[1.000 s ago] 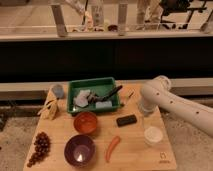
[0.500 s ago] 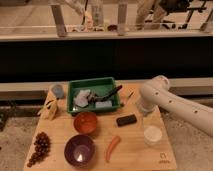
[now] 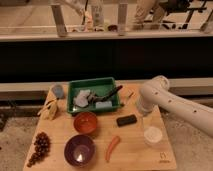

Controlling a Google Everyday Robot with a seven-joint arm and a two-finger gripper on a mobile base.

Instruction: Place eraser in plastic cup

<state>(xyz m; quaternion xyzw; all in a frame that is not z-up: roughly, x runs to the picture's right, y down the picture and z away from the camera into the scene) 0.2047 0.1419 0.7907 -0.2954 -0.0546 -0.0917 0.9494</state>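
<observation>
The eraser is a small black block lying flat on the wooden table, right of centre. The plastic cup, short, white and translucent, stands upright a little to the eraser's right and nearer the front. My white arm reaches in from the right, and its rounded end hangs just above and to the right of the eraser. The gripper itself does not show in this view; only the arm's white casing is visible.
A green tray with grey and dark items sits at the back centre. An orange-red bowl and a purple bowl stand left of the eraser. An orange chili-like piece, dark grapes, a yellow object and a grey piece also lie there.
</observation>
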